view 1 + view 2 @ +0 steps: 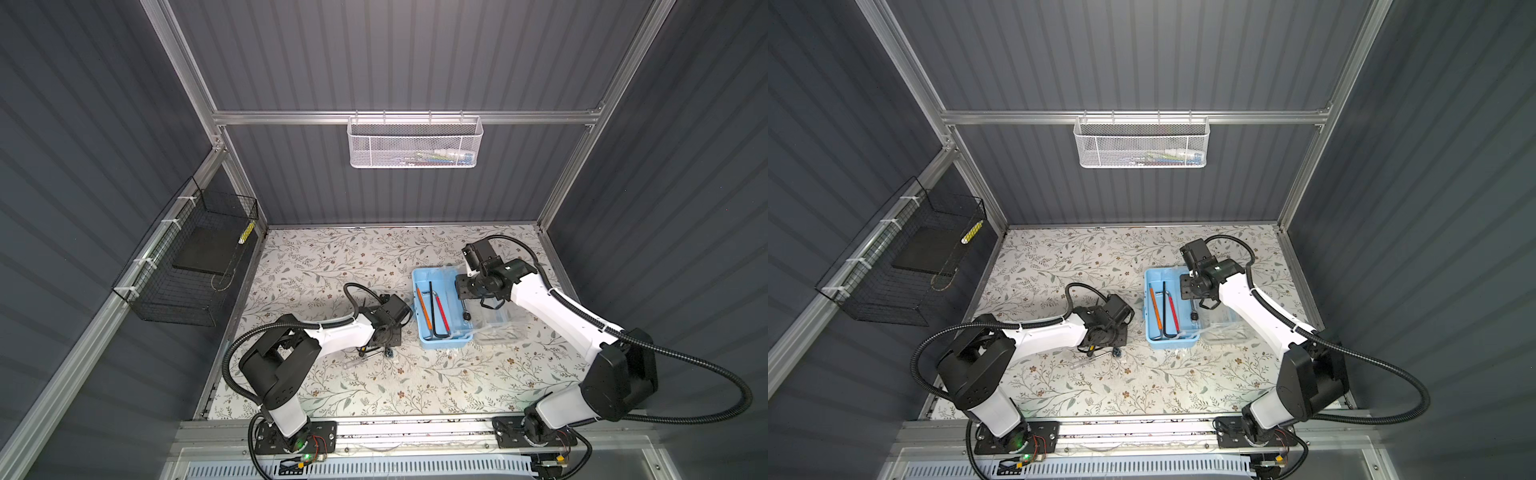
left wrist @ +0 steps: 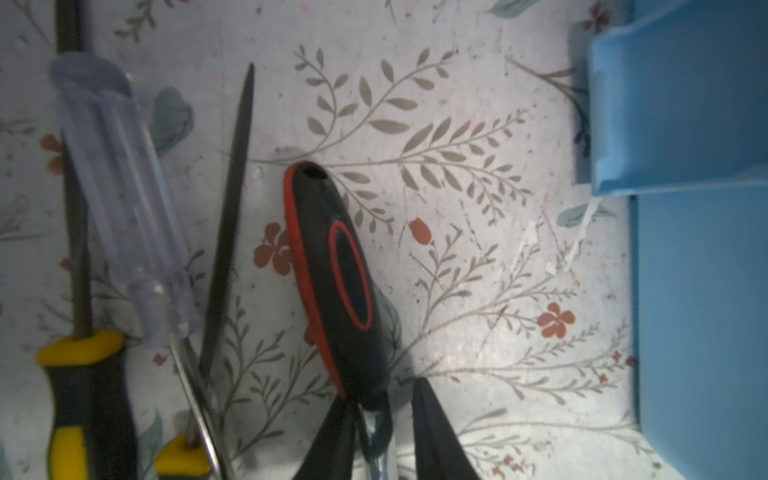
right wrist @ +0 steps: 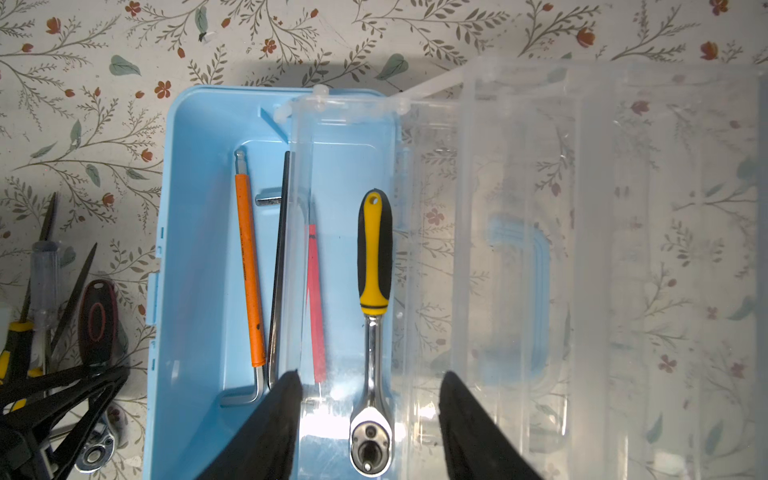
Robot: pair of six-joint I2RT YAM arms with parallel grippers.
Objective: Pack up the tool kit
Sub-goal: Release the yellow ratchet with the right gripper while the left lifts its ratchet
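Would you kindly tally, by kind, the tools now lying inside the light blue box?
Hex keys: 3 (orange hex key, black hex key, red hex key)
Ratchets: 1 (yellow-and-black ratchet)
Total: 4

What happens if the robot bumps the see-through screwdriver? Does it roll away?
The clear screwdriver has a roundish, ridged handle, so it would probably roll a little. It likely stops soon, crowded between the yellow-handled tool and the thin black file. It looks stiff and probably light: a plastic handle on a slim metal shaft.
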